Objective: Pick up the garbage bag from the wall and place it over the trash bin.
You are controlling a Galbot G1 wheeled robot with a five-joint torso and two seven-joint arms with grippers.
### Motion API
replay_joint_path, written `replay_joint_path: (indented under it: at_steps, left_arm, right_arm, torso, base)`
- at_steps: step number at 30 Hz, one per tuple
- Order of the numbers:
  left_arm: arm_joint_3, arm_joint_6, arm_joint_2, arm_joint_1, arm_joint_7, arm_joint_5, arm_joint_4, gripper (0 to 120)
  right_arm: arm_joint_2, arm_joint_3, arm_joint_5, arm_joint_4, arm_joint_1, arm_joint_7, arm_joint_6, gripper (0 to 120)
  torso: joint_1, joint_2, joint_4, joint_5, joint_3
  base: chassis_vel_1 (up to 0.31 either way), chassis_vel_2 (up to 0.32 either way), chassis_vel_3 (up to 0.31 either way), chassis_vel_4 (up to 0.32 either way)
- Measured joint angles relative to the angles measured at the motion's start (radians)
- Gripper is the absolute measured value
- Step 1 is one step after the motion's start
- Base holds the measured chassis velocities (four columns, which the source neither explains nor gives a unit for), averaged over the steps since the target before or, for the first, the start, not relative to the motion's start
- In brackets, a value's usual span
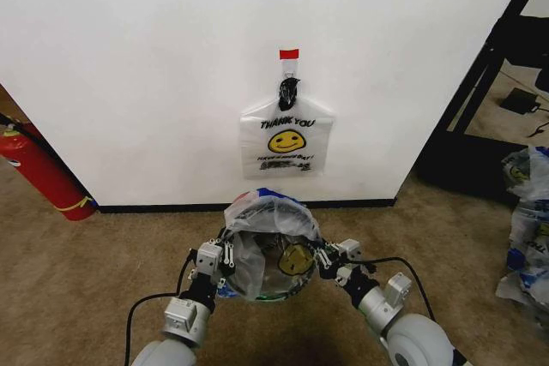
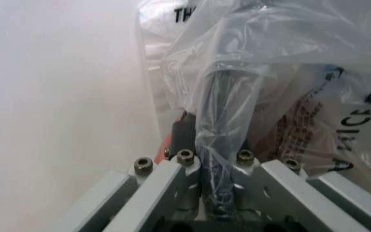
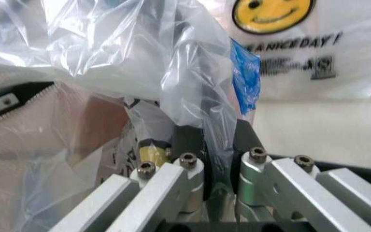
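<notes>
Our left gripper [image 1: 225,256] sat at the lower centre of the head view, its jaws clenched on the left edge of the garbage bag [image 1: 268,242]. The left wrist view showed those jaws pinching a twisted fold of the translucent plastic [image 2: 227,121], which rose up the middle of that frame. Our right gripper [image 1: 326,257], just right of centre in the head view, had its jaws clamped on the bag's opposite edge. In the right wrist view a crumpled fold [image 3: 195,111] ran between the jaws, with a scrap of blue print at the centre right.

Between our two grippers the bag was stretched open over the trash bin [image 1: 273,296], which was mostly hidden by the plastic at the lower centre. A yellow smiley face was visible on the bag's right side.

Above, at the middle of the head view, a second bag [image 1: 286,138] printed "THANK YOU" hung from a hook [image 1: 289,70] under a red tape strip [image 1: 289,54] on the white wall [image 1: 129,57]. A black baseboard [image 1: 163,207] ran along the wall's foot, above brown carpet [image 1: 77,280]. A red fire extinguisher [image 1: 39,169] leaned at the left edge.
</notes>
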Motion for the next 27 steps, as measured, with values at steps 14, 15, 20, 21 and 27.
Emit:
replay_joint_path:
  at_steps: [14, 15, 20, 21, 27]
  left_arm:
    - [0.018, -0.125, -0.015, -0.003, 0.048, 0.040, 0.044, 18]
    - [0.022, -0.132, -0.015, -0.001, 0.055, 0.044, 0.043, 18]
    - [0.028, -0.159, -0.013, 0.007, 0.091, 0.064, 0.040, 34]
    - [0.028, -0.166, -0.012, 0.008, 0.098, 0.065, 0.040, 39]
    - [0.030, -0.215, -0.009, 0.038, 0.149, 0.095, 0.039, 66]
  right_arm:
    - [0.082, -0.067, -0.257, -0.093, 0.045, 0.173, 0.146, 1]
    - [0.090, -0.071, -0.279, -0.101, 0.048, 0.194, 0.147, 1]
    - [0.133, -0.106, -0.328, -0.135, 0.071, 0.283, 0.152, 1]
    - [0.138, -0.111, -0.333, -0.141, 0.075, 0.291, 0.154, 1]
    - [0.200, -0.142, -0.395, -0.208, 0.107, 0.368, 0.209, 1]
  torso:
    - [0.000, 0.000, 0.0001, 0.0004, 0.000]
    - [0.000, 0.000, 0.0001, 0.0000, 0.000]
    - [0.000, 0.000, 0.0001, 0.0001, 0.000]
    - [0.000, 0.000, 0.0001, 0.0000, 0.000]
    - [0.000, 0.000, 0.0004, 0.0002, 0.000]
  base:
    - [0.000, 0.000, 0.000, 0.000]
    - [0.000, 0.000, 0.000, 0.000]
    - [0.000, 0.000, 0.000, 0.000]
    - [0.000, 0.000, 0.000, 0.000]
    - [0.000, 0.000, 0.000, 0.000]
